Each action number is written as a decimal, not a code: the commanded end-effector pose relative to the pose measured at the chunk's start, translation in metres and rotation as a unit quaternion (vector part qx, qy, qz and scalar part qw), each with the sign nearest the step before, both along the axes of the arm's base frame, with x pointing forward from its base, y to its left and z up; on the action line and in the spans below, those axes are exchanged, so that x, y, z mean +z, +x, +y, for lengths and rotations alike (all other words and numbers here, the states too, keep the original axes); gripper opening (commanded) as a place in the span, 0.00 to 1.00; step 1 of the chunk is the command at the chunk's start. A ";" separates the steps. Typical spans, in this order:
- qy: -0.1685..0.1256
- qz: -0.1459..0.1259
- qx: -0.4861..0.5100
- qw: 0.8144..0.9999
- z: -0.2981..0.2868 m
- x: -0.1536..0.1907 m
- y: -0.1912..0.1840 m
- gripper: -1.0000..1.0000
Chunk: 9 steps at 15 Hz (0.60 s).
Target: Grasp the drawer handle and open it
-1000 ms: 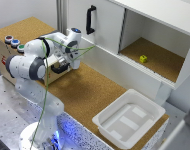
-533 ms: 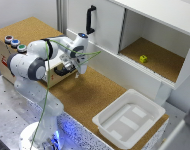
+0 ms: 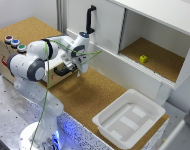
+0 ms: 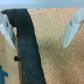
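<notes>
The drawer handle is a short black bar on the drawer front of a small wooden box at the exterior view's left. My gripper hangs right at the drawer front, partly covering the handle. In the wrist view the handle runs as a black bar between my open fingers, much closer to one finger than the other. The gripper is open and holds nothing; I cannot tell whether a finger touches the bar.
Three coloured buttons sit on top of the box. Behind stands a white cabinet with a tall black vertical door handle and an open compartment holding a small yellow object. A white tray lies on the cork surface.
The hand has moved level to the drawer front and opened, so the fingers now straddle the handle. The drawer has also moved further out of the box.
</notes>
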<state>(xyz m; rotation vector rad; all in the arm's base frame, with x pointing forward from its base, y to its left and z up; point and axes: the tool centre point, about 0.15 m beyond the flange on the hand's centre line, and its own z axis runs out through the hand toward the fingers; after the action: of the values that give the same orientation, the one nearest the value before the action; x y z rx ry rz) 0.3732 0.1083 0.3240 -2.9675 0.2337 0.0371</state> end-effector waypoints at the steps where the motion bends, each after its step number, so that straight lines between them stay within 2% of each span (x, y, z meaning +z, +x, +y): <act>1: -0.027 -0.011 0.047 0.998 0.021 0.023 -0.001 1.00; 4: -0.040 -0.039 0.064 0.996 0.027 0.049 -0.005 1.00; 9: -0.034 -0.047 0.062 0.996 0.033 0.094 -0.001 1.00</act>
<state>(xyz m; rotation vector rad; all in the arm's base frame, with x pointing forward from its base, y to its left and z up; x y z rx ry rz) 0.3762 0.1365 0.3692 -2.9787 0.0540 -0.0851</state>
